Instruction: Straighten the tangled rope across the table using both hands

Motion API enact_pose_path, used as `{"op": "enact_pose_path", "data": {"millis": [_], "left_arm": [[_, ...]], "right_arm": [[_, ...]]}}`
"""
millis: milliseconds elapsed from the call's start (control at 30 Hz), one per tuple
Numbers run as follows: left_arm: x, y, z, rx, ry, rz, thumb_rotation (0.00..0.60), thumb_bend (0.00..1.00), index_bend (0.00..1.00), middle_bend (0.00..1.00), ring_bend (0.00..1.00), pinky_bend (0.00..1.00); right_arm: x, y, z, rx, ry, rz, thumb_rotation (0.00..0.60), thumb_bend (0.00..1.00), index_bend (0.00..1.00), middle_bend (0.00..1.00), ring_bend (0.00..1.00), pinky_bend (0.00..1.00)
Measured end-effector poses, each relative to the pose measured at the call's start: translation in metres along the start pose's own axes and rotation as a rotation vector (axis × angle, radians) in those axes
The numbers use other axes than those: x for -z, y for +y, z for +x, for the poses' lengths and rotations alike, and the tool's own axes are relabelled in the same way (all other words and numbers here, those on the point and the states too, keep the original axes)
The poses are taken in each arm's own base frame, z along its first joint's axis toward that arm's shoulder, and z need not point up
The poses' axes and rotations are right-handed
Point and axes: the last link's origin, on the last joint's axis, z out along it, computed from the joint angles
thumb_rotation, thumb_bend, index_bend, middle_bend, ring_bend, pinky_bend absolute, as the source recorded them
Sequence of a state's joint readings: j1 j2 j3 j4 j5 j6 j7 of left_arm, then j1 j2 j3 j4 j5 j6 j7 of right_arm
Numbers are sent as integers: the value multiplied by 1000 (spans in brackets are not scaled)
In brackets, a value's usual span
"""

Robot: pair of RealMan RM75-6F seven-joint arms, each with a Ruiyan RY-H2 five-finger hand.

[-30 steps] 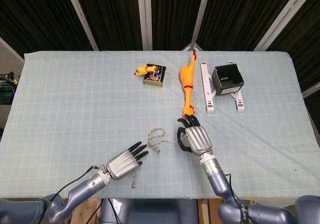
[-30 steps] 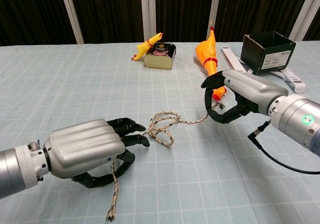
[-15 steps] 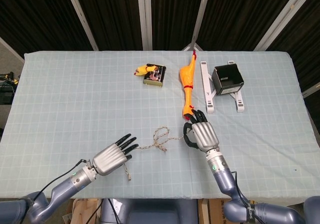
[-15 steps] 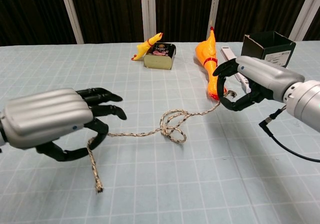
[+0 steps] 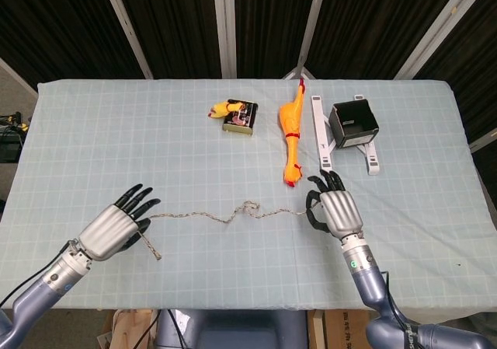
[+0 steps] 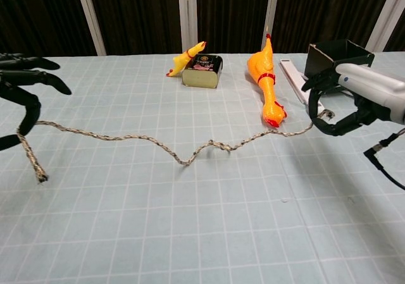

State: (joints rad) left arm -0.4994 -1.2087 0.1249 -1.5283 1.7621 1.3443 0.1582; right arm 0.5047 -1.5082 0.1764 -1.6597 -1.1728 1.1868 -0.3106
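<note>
A braided beige rope runs across the near middle of the table, mostly stretched out, with a small kink left near its centre. My left hand grips the rope's left part, and a short tail hangs past it. My right hand pinches the rope's right end, just right of the big rubber chicken's head.
A large orange rubber chicken lies lengthwise behind the rope. A small yellow chicken toy and a tin sit further back. A black box on a white stand is at the back right.
Both hands moved apart, left hand leftward and right hand rightward. The rope's tangled loops pulled out into a nearly straight line with one small kink.
</note>
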Motion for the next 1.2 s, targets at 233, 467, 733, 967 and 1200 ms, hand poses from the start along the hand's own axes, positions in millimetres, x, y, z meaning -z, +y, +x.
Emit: {"op": "enact_pose_path", "data": {"millis": [233, 467, 733, 967, 1200], "left_arm": [[24, -25, 0, -11, -10, 75, 600, 527, 634, 169, 0, 0], [37, -38, 1, -20, -9, 111, 600, 527, 634, 171, 0, 0], [46, -48, 0, -28, -15, 138, 600, 526, 635, 171, 0, 0], [50, -49, -7, -31, -34, 142, 600, 526, 635, 171, 0, 0], [52, -49, -13, -35, -49, 146, 600, 527, 636, 171, 0, 0]], "right_arm": [[8, 14, 9, 16, 13, -27, 600, 487, 634, 215, 6, 0], [12, 30, 20, 51, 33, -56, 600, 487, 634, 215, 6, 0], [16, 58, 34, 81, 49, -119, 600, 487, 634, 215, 6, 0], [20, 75, 33, 95, 37, -159, 600, 487, 634, 215, 6, 0], [23, 87, 32, 86, 34, -194, 600, 487, 633, 215, 6, 0]]}}
